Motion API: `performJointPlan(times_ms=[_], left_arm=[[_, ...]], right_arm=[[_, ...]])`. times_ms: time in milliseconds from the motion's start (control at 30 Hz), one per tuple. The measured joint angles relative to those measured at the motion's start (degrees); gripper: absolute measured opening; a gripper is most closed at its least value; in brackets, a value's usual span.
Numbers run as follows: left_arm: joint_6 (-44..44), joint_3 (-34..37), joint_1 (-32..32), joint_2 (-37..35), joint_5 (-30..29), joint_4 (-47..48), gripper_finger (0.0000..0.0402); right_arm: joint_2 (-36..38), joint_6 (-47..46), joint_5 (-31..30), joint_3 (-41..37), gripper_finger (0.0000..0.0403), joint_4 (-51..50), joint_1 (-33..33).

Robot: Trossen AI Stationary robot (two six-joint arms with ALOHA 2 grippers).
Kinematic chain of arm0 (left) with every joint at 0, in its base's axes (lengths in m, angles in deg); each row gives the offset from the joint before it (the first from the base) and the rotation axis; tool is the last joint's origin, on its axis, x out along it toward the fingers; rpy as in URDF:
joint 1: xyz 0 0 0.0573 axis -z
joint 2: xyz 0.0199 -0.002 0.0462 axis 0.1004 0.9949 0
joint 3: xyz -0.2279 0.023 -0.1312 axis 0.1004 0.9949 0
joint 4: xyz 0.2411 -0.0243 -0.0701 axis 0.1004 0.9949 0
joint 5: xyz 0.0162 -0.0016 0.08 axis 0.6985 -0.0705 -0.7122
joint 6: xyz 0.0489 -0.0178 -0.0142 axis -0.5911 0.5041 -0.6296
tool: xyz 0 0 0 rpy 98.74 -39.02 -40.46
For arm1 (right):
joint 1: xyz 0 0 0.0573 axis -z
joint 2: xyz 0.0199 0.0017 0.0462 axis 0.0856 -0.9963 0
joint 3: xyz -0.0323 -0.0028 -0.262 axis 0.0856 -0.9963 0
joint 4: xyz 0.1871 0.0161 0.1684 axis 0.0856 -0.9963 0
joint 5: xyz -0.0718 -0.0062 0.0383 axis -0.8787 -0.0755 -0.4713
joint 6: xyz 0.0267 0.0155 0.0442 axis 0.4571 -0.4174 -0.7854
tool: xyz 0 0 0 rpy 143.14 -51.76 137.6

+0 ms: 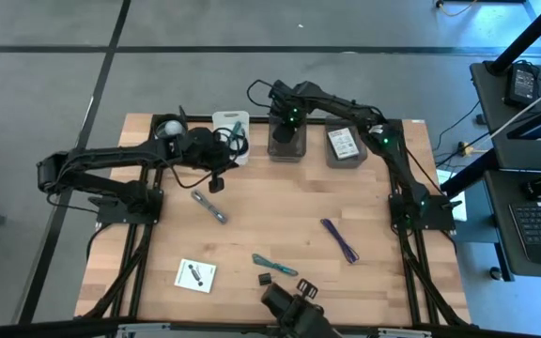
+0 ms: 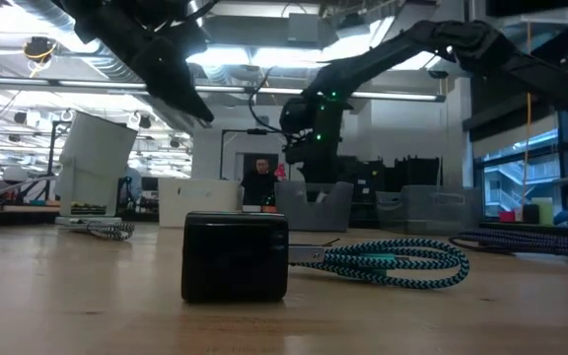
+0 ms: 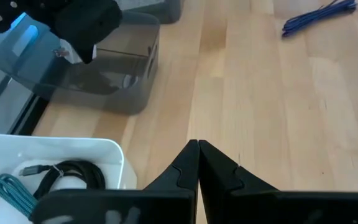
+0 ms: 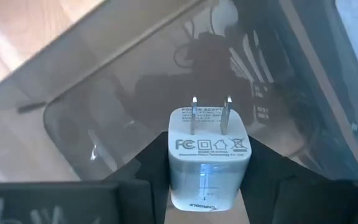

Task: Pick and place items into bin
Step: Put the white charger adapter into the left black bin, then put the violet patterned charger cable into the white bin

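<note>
Several items already binned, several left. White bin (image 1: 230, 124) upper centre of high view holds black coiled cable (image 3: 73, 171) plus teal cord. Grey bin (image 1: 346, 145) right of centre holds white printed card. Right gripper (image 4: 209, 177), fingers clamped on white cube (image 4: 207, 152) (plug charger), hangs over middle grey bin (image 1: 287, 143), release not yet made. Left gripper (image 3: 197, 163), fingers together, empty, beside white bin. On worktop (image 1: 280, 211) remain: grey metal tool (image 1: 209, 207), purple strip (image 1: 339, 240), teal tie (image 1: 275, 265), tiny black block (image 1: 264, 279), white printed card (image 1: 195, 275). Judged roughly half done.
</note>
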Motion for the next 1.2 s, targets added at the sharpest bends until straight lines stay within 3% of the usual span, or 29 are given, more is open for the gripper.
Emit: performJointPlan(times_ms=[100,300,500,833,1000,1100,1200], left_arm=[[-0.01,0.00,-0.40,0.00,0.03,0.15,0.0002],[-0.01,0.00,-0.50,0.00,0.06,0.16,0.0002],[-0.01,0.00,-0.50,0.00,0.06,0.17,0.0002],[0.86,0.00,-0.47,0.00,-0.51,0.17,0.0002],[1.48,0.00,-0.47,0.00,-0.97,0.16,0.0002],[1.53,0.00,-0.47,0.00,-0.99,-0.14,0.0002],[1.54,0.00,-0.47,0.00,-1.00,-1.70,0.0002]], right_arm=[[-0.45,-0.07,0.00,0.00,0.0143,0.94,0.00],[-0.82,-0.24,-0.28,0.00,0.0201,1.99,0.00],[-0.80,-0.22,-0.39,0.00,0.0199,1.73,0.00],[5.13,1.50,-0.46,-0.04,0.0153,-0.20,0.00],[11.36,3.18,0.07,-0.53,0.0125,-5.84,-0.04],[16.81,4.47,2.95,-4.55,0.0088,-5.12,-0.17],[25.26,4.33,6.76,-13.42,0.0029,1.09,-0.15]])
